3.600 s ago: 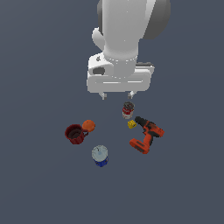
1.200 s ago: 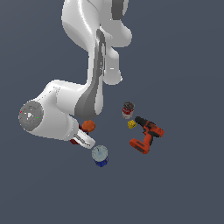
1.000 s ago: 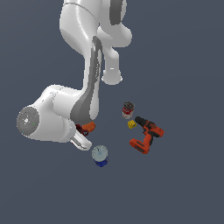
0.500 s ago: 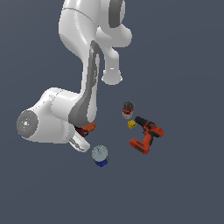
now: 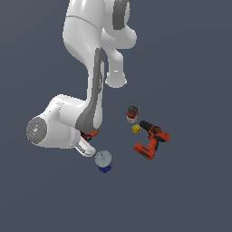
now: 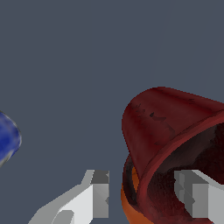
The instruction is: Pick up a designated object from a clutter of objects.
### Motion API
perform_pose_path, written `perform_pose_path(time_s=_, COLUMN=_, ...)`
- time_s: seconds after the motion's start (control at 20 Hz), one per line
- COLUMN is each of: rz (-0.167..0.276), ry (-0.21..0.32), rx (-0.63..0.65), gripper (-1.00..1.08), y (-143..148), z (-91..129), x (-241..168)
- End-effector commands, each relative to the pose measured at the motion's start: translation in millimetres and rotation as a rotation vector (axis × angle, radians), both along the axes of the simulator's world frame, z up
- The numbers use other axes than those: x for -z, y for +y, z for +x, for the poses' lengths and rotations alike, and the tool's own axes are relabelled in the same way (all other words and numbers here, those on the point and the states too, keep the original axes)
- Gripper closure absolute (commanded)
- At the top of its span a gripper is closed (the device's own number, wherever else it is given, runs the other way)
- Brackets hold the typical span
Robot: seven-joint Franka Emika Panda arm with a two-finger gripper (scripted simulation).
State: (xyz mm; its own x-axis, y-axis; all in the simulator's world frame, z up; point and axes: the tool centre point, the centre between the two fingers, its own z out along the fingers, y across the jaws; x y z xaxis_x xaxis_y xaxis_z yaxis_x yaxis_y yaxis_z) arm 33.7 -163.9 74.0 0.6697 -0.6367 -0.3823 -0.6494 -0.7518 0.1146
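Grasp step. Gripper (image 6: pixel 142 197) stood wide, one finger (image 6: pixel 199 199) inside the dark red mug (image 6: pixel 170 135), its wall between the fingers. Next, likely: close, then lift.

White Panda arm (image 5: pixel 97 86) folds down from its upper joints, wrist housing (image 5: pixel 54 129) bulging low at the exterior view's left. Gripper (image 6: pixel 146 194) pts downward; in wrist view, jaws set apart, one pale finger (image 6: pixel 98 194) on each side, w/ mug wall between them.
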Motion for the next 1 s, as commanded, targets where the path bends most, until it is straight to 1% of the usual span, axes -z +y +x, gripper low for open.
perform_pose_path(time_s=0.0, rz=0.000, ry=-0.001, rx=0.000, gripper=1.08, y=0.2, z=-0.4, x=1.2)
perform_pose_path(time_s=0.6, rz=-0.001, ry=-0.003, rx=0.001, gripper=1.08, y=0.2, z=0.0, x=-1.2)
perform_pose_path(time_s=0.8, rz=-0.001, ry=-0.003, rx=0.001, gripper=1.08, y=3.5, z=0.2, x=-11.9)
perform_pose_path(time_s=0.95, rz=-0.001, ry=-0.003, rx=0.001, gripper=1.08, y=8.3, z=0.4, x=-27.3)
